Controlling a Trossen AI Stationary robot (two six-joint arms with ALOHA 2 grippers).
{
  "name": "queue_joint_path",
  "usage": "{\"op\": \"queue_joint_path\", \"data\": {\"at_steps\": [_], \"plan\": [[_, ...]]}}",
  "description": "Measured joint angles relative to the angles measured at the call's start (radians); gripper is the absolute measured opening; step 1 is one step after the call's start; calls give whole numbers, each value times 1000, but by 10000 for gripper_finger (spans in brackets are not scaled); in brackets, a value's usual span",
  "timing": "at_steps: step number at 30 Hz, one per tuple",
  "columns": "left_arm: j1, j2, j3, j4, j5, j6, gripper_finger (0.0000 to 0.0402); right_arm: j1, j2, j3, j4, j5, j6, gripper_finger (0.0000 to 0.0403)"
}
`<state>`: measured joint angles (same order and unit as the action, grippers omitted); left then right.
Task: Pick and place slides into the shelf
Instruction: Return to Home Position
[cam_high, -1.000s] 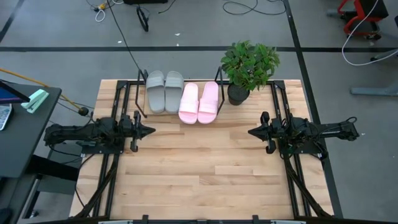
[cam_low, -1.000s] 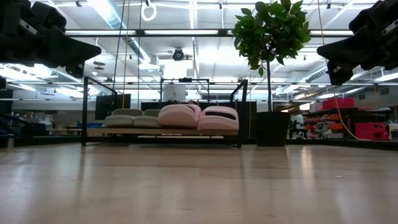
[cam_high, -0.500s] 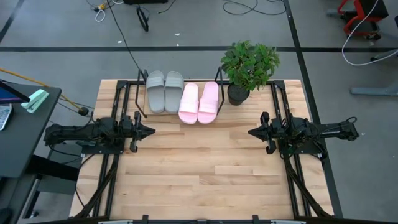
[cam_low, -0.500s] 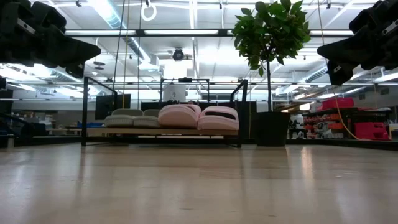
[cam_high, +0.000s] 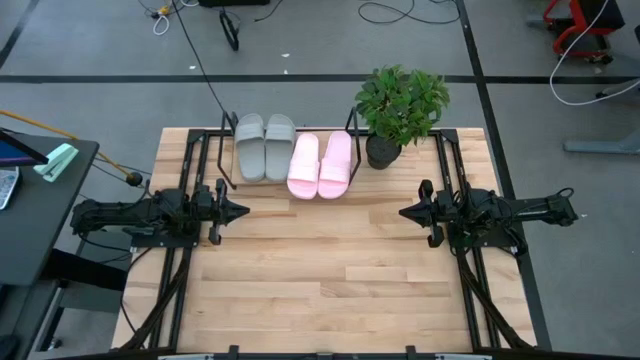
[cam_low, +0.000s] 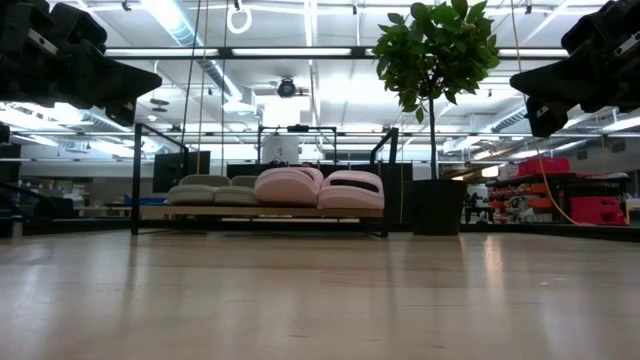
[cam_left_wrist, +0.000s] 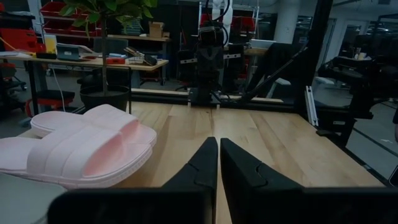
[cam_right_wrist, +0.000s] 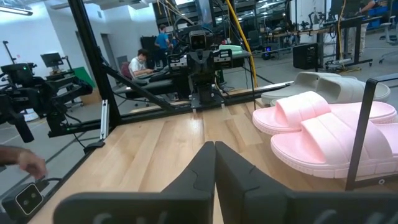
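- Left gripper (cam_high: 242, 211): hangs over the left side of the table (cam_high: 330, 280), about midway between the near and far edges, pointing at the table's middle. Its fingers (cam_left_wrist: 200, 169) lie pressed together with only a hairline between them and hold nothing. Hazard: low. Only a swing toward the far edge would bring it to the shelf's left upright.
- Grey-green slides (cam_high: 265, 147): a pair side by side on the left half of the shelf (cam_low: 260, 212), which stands at the table's far edge. They look fully seated and unlikely to shift.
- Pink slides (cam_high: 320, 164): a pair on the right half of the shelf, just beside the grey-green pair but set nearer the table's middle. Their near ends appear to reach past the board's front edge. Hazard: a jolt to the table or frame could tip one forward off the board and undo the placement.
- Potted plant (cam_high: 400, 105): stands near the far right corner, just beside the shelf's right end. Hazard: an arm passing close could snag the leaves or push the pot into the pink pair.
- Right gripper (cam_high: 403, 212): hangs over the right side of the table, facing the left one, well apart from it. Its fingers (cam_right_wrist: 200, 169) are closed tip to tip on nothing. Hazard: it is the arm nearest the plant.
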<state>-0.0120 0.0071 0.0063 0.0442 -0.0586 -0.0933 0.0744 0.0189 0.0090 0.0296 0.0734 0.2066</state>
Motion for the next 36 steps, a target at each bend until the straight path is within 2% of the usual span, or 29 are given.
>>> {"op": "queue_joint_path", "data": {"at_steps": [10,23,36], "plan": [[0,0,0,5,0,0,39,0,0,0,0,0,0,14],[0,0,0,7,0,1,23,0,0,0,0,0,0,15],[0,0,0,7,0,1,40,0,0,0,0,0,0,14]]}}
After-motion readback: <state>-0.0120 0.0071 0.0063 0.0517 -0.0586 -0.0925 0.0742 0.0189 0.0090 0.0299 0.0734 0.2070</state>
